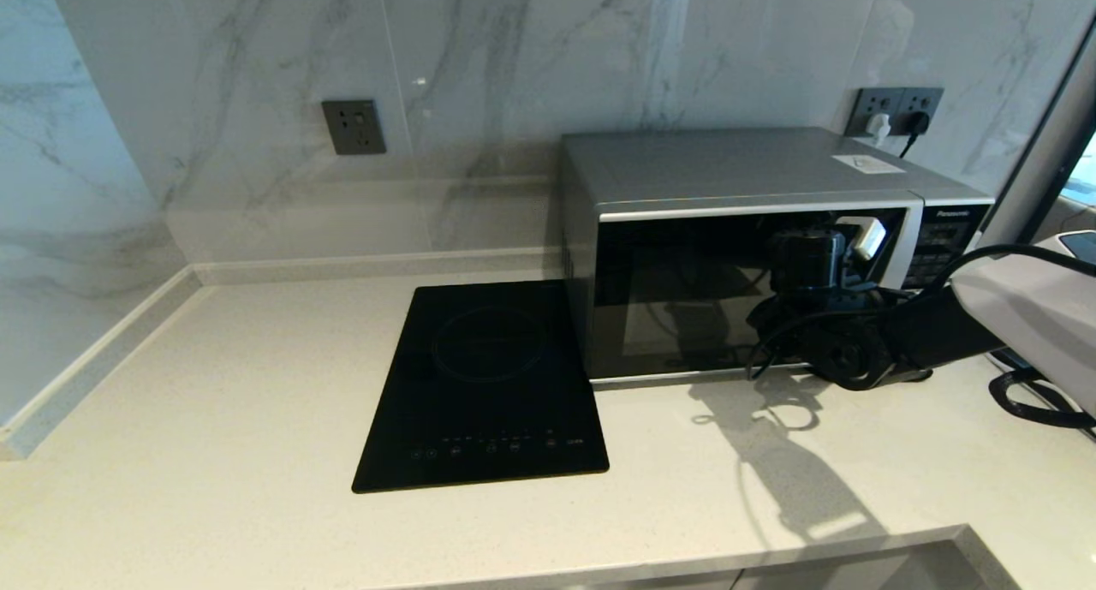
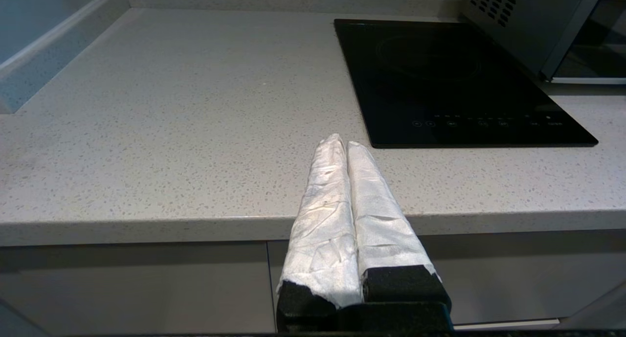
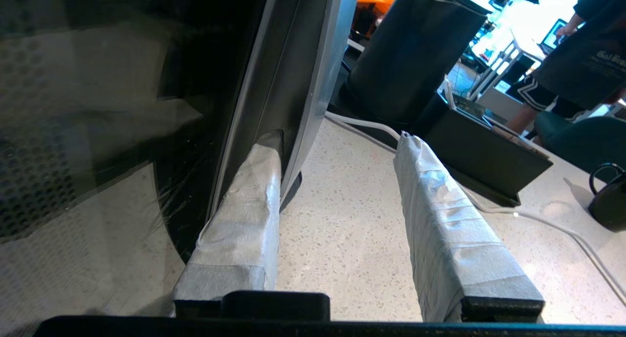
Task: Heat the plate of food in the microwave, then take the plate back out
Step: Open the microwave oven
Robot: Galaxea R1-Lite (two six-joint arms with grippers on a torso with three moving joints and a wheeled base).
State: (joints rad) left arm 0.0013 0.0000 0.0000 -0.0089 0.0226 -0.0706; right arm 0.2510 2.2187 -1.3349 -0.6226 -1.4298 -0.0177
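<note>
The microwave (image 1: pixel 728 230) stands at the back right of the counter with its dark glass door closed. My right gripper (image 1: pixel 860 230) is at the door's right side, by the button panel (image 1: pixel 942 256). In the right wrist view the right gripper (image 3: pixel 337 139) is open. One wrapped finger (image 3: pixel 244 214) is tucked between the glass and the curved silver handle (image 3: pixel 313 82), and the other hangs free over the counter. The left gripper (image 2: pixel 342 141) is shut and empty, hovering off the counter's front edge. The plate of food is out of view.
A flat black cooktop (image 1: pixel 488 384) is set in the counter left of the microwave. Wall sockets (image 1: pixel 895 110) with plugs sit behind the microwave. Right of the microwave are a dark cylinder (image 3: pixel 415 48), a black box (image 3: pixel 484 151), a white cable (image 3: pixel 552 229) and a dark mug (image 3: pixel 609 200).
</note>
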